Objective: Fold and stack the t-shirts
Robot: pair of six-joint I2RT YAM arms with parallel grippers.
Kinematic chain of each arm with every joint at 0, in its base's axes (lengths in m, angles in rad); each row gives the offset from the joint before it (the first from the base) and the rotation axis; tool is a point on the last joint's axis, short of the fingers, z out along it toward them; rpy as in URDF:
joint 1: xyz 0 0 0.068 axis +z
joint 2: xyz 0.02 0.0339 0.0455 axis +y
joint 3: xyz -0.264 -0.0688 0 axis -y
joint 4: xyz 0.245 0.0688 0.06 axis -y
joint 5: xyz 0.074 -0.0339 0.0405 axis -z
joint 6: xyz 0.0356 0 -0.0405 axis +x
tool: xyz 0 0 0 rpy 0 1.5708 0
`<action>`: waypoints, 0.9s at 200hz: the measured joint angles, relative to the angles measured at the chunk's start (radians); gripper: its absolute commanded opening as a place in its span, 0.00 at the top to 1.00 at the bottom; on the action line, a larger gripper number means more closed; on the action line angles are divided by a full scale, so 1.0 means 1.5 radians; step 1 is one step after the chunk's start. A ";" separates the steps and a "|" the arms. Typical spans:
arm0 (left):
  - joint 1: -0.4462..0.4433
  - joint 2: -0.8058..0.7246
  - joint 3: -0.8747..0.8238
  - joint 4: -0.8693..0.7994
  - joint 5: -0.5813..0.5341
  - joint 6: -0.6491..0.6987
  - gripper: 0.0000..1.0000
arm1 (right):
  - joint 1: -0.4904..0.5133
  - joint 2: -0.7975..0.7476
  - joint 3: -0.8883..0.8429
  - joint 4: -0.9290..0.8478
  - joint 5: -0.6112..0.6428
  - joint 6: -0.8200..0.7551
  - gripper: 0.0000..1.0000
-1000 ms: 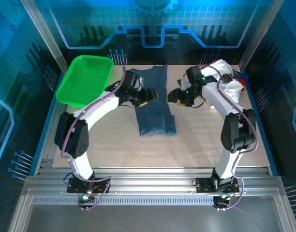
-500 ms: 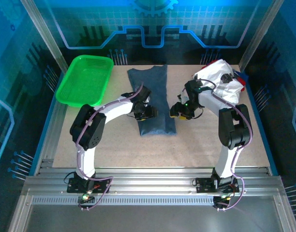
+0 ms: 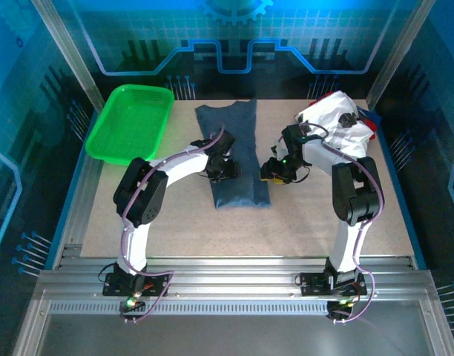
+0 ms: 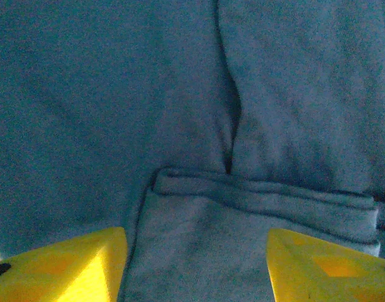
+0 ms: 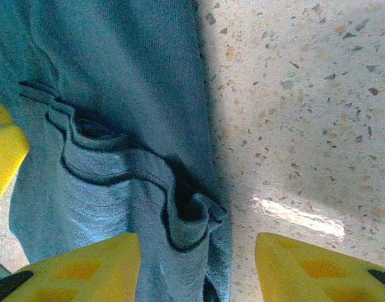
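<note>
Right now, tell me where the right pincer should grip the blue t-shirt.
Probably the stacked hem layers on the blue t-shirt, at its right edge, coming from the table side: the right pincer stands open astride that raised fold.

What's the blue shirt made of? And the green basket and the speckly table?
The slate-blue t-shirt looks like soft, matte knit cloth: it creases and has a folded hem. The green basket seems to be plastic, moulded as a mesh. The table looks like pale speckled stone or laminate; I can't tell which.
</note>
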 measured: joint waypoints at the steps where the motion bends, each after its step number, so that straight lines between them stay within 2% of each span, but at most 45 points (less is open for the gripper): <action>1: 0.000 0.001 0.000 0.000 0.000 0.000 0.40 | 0.000 0.000 0.000 0.000 0.000 0.001 0.49; 27: -0.001 0.021 0.006 0.002 0.000 0.000 0.46 | 0.001 0.004 0.000 0.005 0.000 0.006 0.51; 46: -0.001 0.030 0.006 0.003 -0.002 0.001 0.52 | 0.002 0.007 0.000 0.009 -0.001 0.012 0.56; 72: -0.001 0.031 0.008 0.003 -0.002 -0.001 0.70 | 0.009 0.014 0.001 0.013 -0.003 0.017 0.65; 90: -0.001 0.032 0.008 0.003 -0.002 -0.002 0.80 | 0.014 0.022 0.002 0.017 -0.005 0.018 0.76; 101: -0.001 0.032 0.008 0.003 -0.002 0.002 0.87 | 0.018 0.028 0.003 0.017 -0.006 0.024 0.85; 121: -0.002 0.032 0.009 0.003 0.001 0.006 1.00 | 0.018 0.039 0.009 0.016 -0.005 0.026 0.92; 151: -0.002 0.020 0.000 0.003 -0.004 0.008 1.00 | 0.018 0.028 0.010 0.009 -0.003 0.021 0.95; 180: -0.002 -0.049 -0.043 0.006 -0.013 0.007 1.00 | 0.018 -0.018 0.015 -0.014 0.005 0.011 0.98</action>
